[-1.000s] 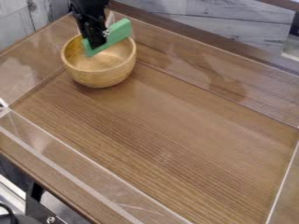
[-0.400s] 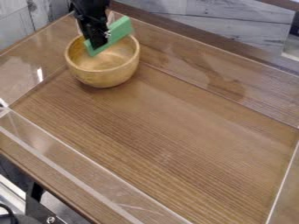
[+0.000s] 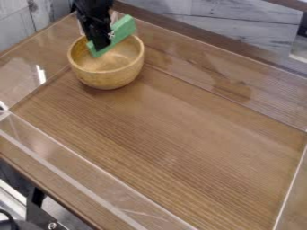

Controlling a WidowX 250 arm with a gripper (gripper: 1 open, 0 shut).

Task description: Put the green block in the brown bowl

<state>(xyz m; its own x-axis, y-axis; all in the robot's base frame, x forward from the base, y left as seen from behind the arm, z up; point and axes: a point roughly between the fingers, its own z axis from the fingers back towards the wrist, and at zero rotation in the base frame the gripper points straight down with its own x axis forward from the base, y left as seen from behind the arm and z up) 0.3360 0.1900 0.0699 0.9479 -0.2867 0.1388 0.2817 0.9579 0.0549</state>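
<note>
The brown bowl (image 3: 106, 66) sits at the far left of the wooden table, round and light tan with a paler inside. My black gripper (image 3: 96, 45) points straight down into the bowl's mouth and is shut on the green block (image 3: 118, 33). The block is tilted, its upper end sticking out to the right above the far rim while its lower end shows below the fingers inside the bowl. Whether the block touches the bowl's bottom cannot be told.
The wooden table (image 3: 180, 135) has raised transparent walls along its edges (image 3: 36, 144). A grey wall lies behind the far edge. Dark hardware shows at the bottom left corner (image 3: 30, 216).
The bowl has shifted slightly to the right compared with a second ago. The gripper and the green block stay where they were.
</note>
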